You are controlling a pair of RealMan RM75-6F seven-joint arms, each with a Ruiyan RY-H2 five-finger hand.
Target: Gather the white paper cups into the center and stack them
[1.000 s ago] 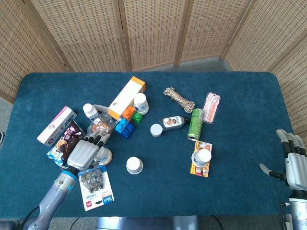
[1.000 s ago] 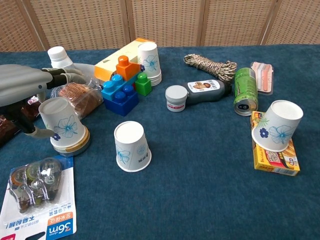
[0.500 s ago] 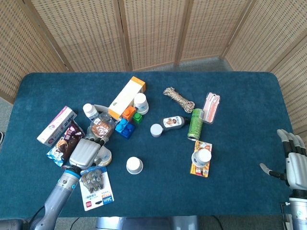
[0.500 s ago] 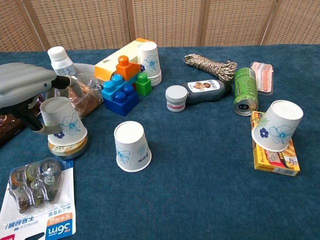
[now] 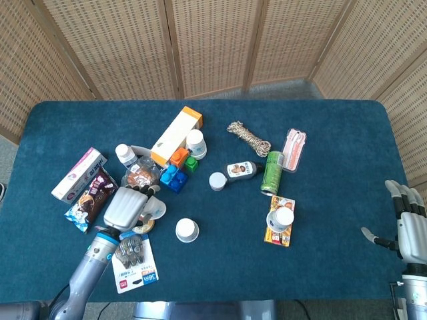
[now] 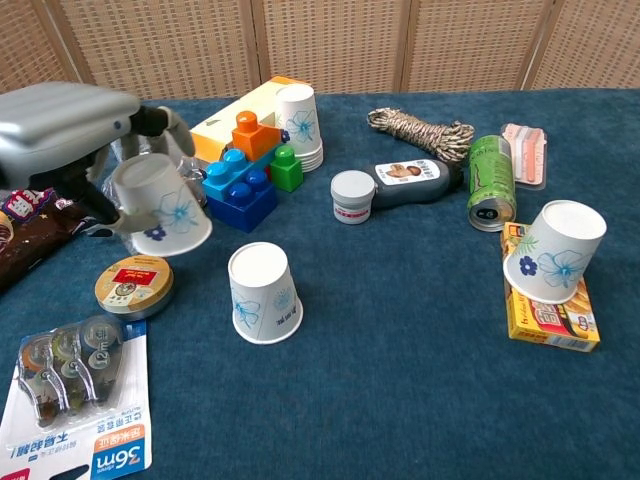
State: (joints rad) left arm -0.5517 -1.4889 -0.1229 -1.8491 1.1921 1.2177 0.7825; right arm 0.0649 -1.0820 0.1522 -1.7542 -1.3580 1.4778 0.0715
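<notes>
While the left hand (image 6: 65, 125) grips one cup, status per item:

left hand: fingers wrapped around a white paper cup (image 6: 160, 205), held tilted and off the table, mouth facing away from the palm.
held cup: blue flower print; clear of the round tin (image 6: 133, 285) just below it.
round tin: flat on the cloth, directly under the left hand, beside the blister pack (image 6: 75, 400) nearer the robot.
second cup (image 6: 264, 292): upside down on the table, just right of the left hand, nothing touching it.
third cup (image 6: 557, 249): tilted on a yellow box (image 6: 550, 305), well to the right of the left hand, between both hands.
cup stack (image 6: 298, 125): upside down beyond the left hand, against the orange-and-cream carton (image 6: 235, 115) and toy bricks (image 6: 245, 180).
right hand (image 5: 408, 223): at the table's right edge, fingers spread, holding nothing, well apart from every cup.
other: green can (image 6: 491, 182), rope coil (image 6: 420, 130), small jar (image 6: 352, 196), dark bottle (image 6: 410, 180), all right of the left hand.
</notes>
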